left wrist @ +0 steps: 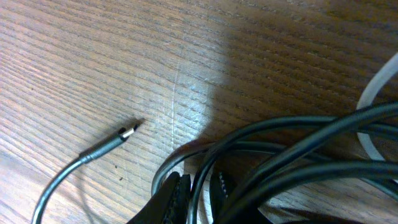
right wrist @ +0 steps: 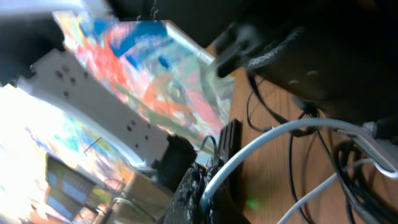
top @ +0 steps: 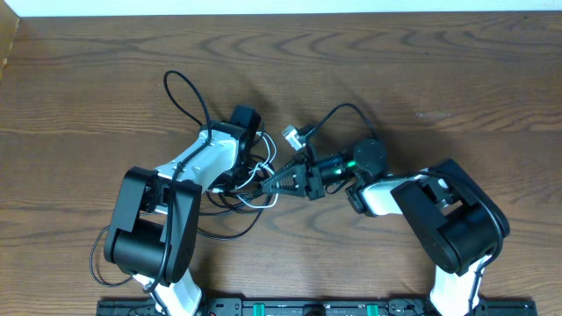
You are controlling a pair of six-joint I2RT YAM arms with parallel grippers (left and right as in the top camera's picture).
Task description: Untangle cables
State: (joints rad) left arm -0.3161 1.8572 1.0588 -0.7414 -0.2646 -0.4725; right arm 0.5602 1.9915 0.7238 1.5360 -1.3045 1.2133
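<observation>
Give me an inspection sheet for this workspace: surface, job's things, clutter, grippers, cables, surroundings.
Surface: wooden table, grain visible.
Job's things: black cables tangled with white cable mid-table; one plug lies apart.
Clutter: nothing seen.
Grippers: left gripper part open among black cables; right gripper shut on white cable.
Cables: black loop beyond left arm; arm cord looped by its base.
Surroundings: white strip past the table's far edge.
</observation>
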